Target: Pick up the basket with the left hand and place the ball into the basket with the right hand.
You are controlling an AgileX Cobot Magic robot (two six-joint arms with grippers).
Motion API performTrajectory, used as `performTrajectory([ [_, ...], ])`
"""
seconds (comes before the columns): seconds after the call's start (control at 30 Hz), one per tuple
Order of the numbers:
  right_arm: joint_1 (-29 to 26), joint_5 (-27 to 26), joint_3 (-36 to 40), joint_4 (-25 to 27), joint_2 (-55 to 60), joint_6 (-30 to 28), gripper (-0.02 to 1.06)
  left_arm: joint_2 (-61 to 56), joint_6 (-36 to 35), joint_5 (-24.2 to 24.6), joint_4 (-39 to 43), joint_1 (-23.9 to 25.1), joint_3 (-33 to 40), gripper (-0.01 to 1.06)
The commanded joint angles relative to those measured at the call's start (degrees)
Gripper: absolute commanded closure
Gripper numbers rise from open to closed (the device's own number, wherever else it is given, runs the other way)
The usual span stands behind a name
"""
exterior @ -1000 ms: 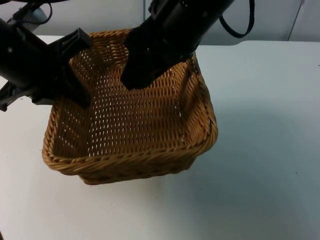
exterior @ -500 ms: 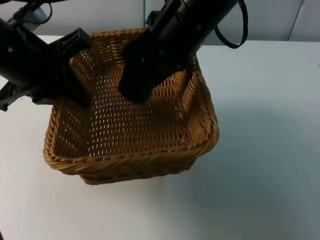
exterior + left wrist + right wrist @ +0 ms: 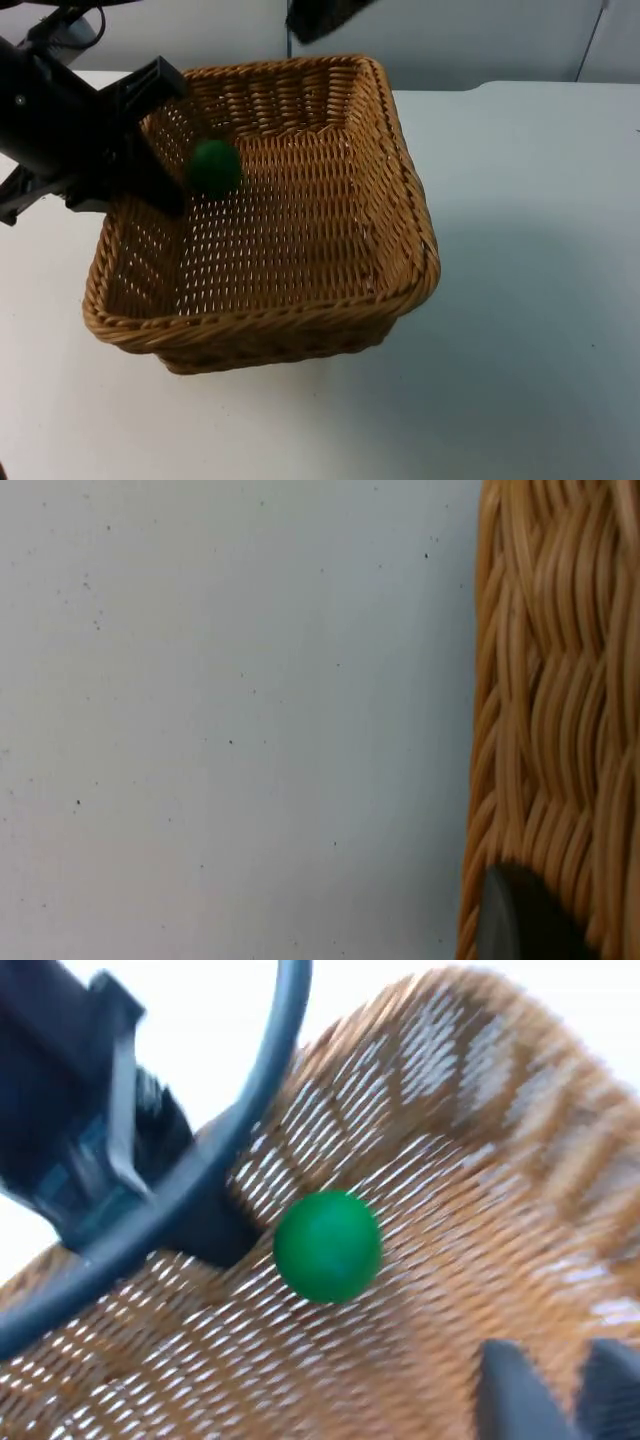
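A woven wicker basket is seen in the top view held up above the white table, tilted so that its near rim is raised. The basket's left wall is gripped by the left claw, whose black fingers are clamped over the rim, 1 inside the basket and 1 outside. In the left wrist view the basket's woven wall is seen close up beside the bare table, and 1 black fingertip is pressed against the weave.

A green ball is seen inside the basket, near the left wall and just beside the inner finger of the left claw. Whether the ball is resting on the weave or is in the air above it cannot be told. In the right wrist view the ball is seen against the basket's open-weave floor, close to the dark body of the left arm.

The right claw is held high above the basket's far rim, at the upper edge of the top view, well apart from the ball. Its 2 fingertips are seen standing close together with nothing between them.
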Motion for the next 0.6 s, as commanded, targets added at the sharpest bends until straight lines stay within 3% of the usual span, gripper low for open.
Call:
performTrajectory([
  [0.0, 0.16, 1.73, -1.66, -2.72, -4.94, 1.17, 1.05, -1.01, -0.01, 1.19, -1.49, -0.02, 0.15, 1.05],
  [0.33, 0.16, 4.45, -2.22, -2.28, -17.84, 2.72, 1.05, -0.82, 1.94, -2.23, -1.49, -0.02, 0.15, 1.05],
  [0.57, 0.16, 9.55, -2.22, -1.66, -20.87, 4.25, 1.05, 1.04, 3.46, -8.25, -1.49, -0.02, 0.15, 1.05],
])
